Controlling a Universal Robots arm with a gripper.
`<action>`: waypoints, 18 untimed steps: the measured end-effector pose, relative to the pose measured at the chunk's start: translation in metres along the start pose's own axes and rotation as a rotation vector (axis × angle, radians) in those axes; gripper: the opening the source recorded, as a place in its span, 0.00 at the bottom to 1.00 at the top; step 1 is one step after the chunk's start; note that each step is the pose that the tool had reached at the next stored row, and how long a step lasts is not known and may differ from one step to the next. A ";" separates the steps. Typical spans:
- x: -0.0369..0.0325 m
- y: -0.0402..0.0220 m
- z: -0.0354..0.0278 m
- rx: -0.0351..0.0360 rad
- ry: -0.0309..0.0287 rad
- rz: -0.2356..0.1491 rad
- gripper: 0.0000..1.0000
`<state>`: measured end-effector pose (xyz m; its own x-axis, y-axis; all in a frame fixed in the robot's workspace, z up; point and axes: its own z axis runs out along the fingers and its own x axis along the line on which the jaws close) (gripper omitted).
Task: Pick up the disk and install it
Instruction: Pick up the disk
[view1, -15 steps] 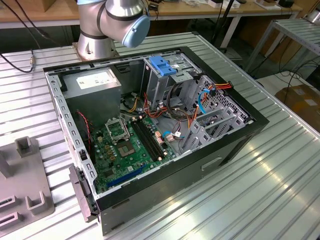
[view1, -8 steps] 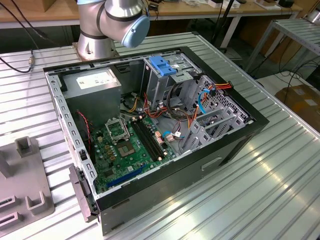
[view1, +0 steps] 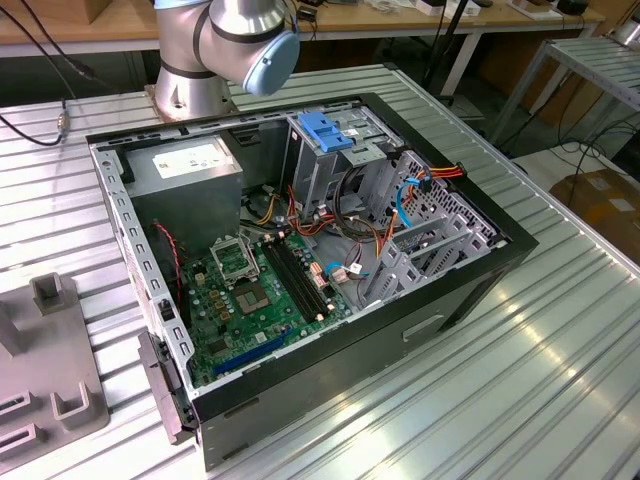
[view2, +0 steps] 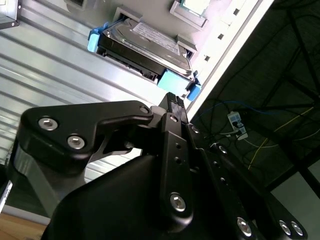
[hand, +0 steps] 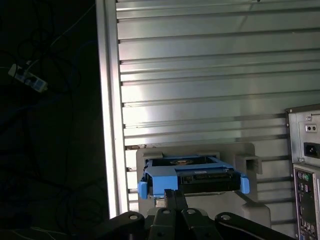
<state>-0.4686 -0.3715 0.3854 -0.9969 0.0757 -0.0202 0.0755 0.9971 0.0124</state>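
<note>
The disk (view2: 150, 42) (hand: 200, 177) is a flat silver-grey drive with a white label in a blue plastic bracket. It lies in a light grey holder (hand: 240, 155) on the ribbed metal table, near the table's edge. In both wrist views my black gripper (view2: 172, 97) (hand: 175, 192) sits just short of the bracket's blue front tab, shut, with nothing seen between its tips. The open computer case (view1: 500, 250) lies on its side in the exterior view, with a metal drive cage (view1: 345, 165) under a blue latch (view1: 325, 130).
The arm's base (view1: 240, 40) stands behind the case. A grey power-supply box (view1: 190, 165) fills the case's far corner, with the motherboard (view1: 255, 290) and loose cables beside it. A grey fixture (view1: 40, 360) sits at the exterior view's left. The case's rear panel (hand: 305, 165) appears in the first wrist view.
</note>
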 end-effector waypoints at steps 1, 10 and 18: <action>0.0000 0.0000 0.0000 0.0000 0.0000 0.000 0.10; 0.0001 0.0000 0.0000 -0.0008 0.0005 -0.041 0.10; 0.0001 -0.0001 0.0000 -0.0039 0.0024 -0.194 0.10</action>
<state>-0.4687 -0.3716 0.3854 -0.9928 -0.1182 -0.0201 -0.1185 0.9929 0.0124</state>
